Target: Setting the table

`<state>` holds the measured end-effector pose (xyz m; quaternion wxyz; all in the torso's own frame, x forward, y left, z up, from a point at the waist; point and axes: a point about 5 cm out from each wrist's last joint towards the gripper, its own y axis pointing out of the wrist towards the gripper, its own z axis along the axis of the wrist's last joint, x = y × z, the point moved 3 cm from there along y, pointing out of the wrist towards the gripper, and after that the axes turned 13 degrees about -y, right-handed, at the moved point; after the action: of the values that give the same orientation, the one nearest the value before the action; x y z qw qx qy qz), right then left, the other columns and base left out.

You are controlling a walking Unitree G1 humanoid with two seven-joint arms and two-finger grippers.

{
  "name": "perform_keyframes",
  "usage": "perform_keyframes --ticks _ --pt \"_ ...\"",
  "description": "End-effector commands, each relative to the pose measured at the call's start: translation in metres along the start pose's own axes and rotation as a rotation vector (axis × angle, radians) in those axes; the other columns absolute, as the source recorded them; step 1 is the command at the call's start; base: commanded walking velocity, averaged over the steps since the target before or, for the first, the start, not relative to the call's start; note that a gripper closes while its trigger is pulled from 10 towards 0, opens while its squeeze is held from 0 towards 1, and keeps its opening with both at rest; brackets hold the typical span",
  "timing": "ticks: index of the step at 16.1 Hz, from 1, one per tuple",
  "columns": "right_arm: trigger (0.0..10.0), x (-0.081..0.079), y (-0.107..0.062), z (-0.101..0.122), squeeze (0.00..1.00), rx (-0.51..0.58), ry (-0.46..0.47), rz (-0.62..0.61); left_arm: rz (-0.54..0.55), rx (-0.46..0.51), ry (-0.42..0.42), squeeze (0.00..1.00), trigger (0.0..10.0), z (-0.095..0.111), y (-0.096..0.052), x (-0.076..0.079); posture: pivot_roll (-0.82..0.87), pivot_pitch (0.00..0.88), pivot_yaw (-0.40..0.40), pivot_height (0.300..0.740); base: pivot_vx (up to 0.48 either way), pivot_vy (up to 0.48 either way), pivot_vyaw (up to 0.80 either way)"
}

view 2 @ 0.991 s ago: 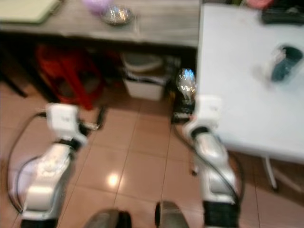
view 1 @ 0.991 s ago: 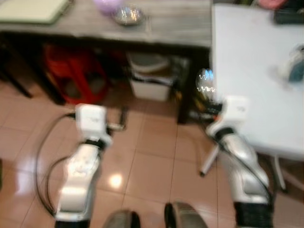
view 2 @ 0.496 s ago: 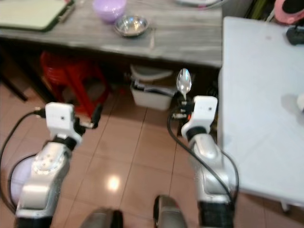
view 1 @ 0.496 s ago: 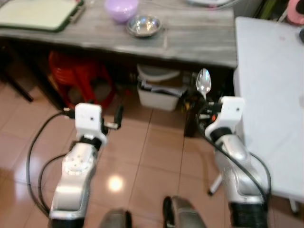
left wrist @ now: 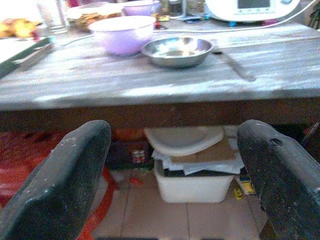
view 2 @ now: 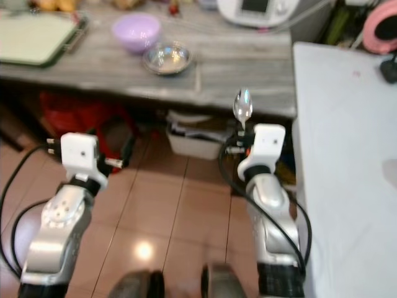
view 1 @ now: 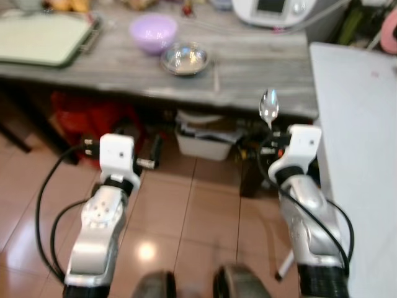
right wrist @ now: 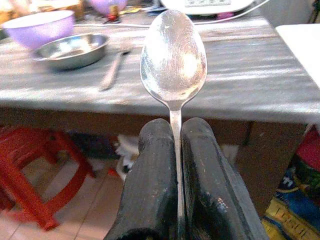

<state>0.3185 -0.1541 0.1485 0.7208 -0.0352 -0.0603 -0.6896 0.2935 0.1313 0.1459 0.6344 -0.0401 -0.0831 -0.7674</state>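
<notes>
- A spoon [right wrist: 173, 60] is pinched upright by the right gripper [right wrist: 175, 165], bowl uppermost, short of the wooden table [view 1: 248, 62]
- The left gripper [left wrist: 175, 175] is held spread and empty

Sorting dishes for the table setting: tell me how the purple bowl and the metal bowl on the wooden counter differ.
The purple bowl is a matte pastel colour; the metal bowl is shiny and mirrors the light. The purple bowl is deeper with taller sides; the metal bowl is shallow and flatter. The purple bowl stands farther back on the counter; the metal bowl is nearer the robot. Both are round, upright and close together.
</notes>
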Motion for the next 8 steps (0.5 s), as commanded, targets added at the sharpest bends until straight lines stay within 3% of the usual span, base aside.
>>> perform_keyframes --ticks 1,8 --pt "0.0 0.0074 -0.0011 0.0011 0.0 0.006 -0.006 -0.025 -0.019 0.002 0.0 0.0 10.0 0.0006 0.0001 0.0051 -0.01 0.156 0.016 0.74 0.472 0.0 0.0" --pt "0.0 0.0132 0.0056 0.0054 0.0 0.019 -0.012 -0.054 -0.032 0.002 0.002 0.0 10.0 0.0 -0.0004 0.008 -0.01 0.155 0.017 0.74 0.479 0.0 0.0"
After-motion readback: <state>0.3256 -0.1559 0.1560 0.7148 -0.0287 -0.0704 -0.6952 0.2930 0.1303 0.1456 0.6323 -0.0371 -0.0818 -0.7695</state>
